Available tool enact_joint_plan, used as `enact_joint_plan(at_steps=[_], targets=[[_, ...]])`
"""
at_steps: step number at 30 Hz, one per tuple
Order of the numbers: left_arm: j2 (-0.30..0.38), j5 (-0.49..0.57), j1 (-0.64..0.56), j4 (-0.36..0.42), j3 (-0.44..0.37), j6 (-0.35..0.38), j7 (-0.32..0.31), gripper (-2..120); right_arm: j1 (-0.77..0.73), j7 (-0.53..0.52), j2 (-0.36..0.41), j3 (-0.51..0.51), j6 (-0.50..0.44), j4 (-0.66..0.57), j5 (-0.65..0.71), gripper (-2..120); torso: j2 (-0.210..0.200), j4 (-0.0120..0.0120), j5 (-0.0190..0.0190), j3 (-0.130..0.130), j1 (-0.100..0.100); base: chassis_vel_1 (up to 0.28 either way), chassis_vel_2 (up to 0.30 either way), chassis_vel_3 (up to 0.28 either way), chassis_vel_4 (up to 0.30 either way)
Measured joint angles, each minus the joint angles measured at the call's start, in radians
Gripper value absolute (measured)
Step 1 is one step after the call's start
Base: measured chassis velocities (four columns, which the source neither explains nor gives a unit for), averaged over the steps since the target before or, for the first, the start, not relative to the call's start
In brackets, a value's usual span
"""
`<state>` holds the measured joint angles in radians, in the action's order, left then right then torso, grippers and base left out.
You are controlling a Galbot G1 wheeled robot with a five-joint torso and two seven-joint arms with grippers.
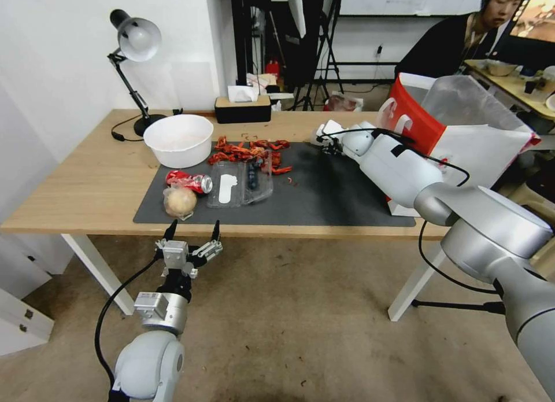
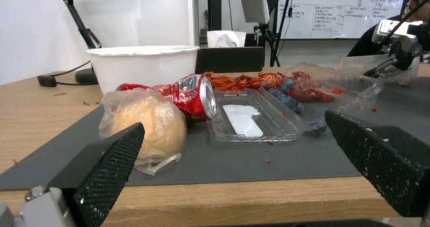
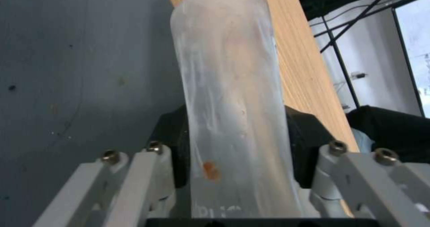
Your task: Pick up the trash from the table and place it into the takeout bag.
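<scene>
**A:** ok so what's the right gripper [image 3: 237,146] doing? Looks like it's got something

**B:** yep, its fingers [image 3: 172,153] are squeezing a clear plastic cup [image 3: 233,102] from both sides. It's hanging over the dark grey mat [image 1: 324,194], near the mat's far edge, and the takeout bag [image 1: 462,142] is standing just past the mat's right end with its liner gaping open

**A:** and the left one?

**B:** left gripper [image 1: 192,234] is sitting off the table [image 1: 75,188], just in front of the mat's near-left corner. Fingers [image 2: 107,160] are spread wide apart, nothing in them

**A:** what's lying on the mat then?

**B:** the plastic-wrapped tan ball [image 1: 180,201] is sitting by that near-left corner, and the crushed red can [image 1: 189,181] is lying on its side right behind it, touching as far as I can tell. A clear clamshell tray [image 1: 240,183] is lying open just beside the can, toward the mat's middle, with something white in one half. Red food leftovers [image 1: 248,152] are heaped along the mat's far edge behind the tray

**A:** and the big white bowl [image 1: 178,139]?

**B:** that one's overlapping the mat's far-left corner, with a desk lamp [image 1: 136,61] standing behind it
</scene>
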<state>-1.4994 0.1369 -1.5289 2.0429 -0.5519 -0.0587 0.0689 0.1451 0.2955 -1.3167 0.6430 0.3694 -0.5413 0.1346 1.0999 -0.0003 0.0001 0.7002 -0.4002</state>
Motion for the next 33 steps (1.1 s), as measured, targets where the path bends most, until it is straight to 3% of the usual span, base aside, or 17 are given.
enact_joint_plan(at_steps=[7,16,21,33], targets=[[0.000,-0.001,0.003,-0.003,0.002,-0.001,0.000,100,0.005,-0.024,0.005,-0.017,0.013,-0.036,0.035,24,0.000,-0.0003,0.0002,0.000,0.000,0.000,0.000,0.000,0.000],[-0.002,-0.004,0.010,-0.008,0.010,-0.001,0.000,100,0.022,-0.139,0.018,-0.073,0.028,-0.177,0.143,3,0.000,0.0003,-0.0002,0.000,0.000,0.000,0.000,0.000,0.000],[-0.001,-0.005,0.011,-0.009,0.011,-0.001,0.000,100,0.026,-0.201,0.028,-0.098,0.060,-0.251,0.181,0,0.000,0.0003,-0.0002,0.000,0.000,0.000,0.000,0.000,0.000],[0.003,-0.009,0.017,-0.013,0.011,0.000,0.000,100,0.015,-0.386,0.118,-0.197,0.347,-0.633,0.217,0,0.000,0.0004,-0.0001,0.000,0.000,0.000,0.000,0.000,0.000]])
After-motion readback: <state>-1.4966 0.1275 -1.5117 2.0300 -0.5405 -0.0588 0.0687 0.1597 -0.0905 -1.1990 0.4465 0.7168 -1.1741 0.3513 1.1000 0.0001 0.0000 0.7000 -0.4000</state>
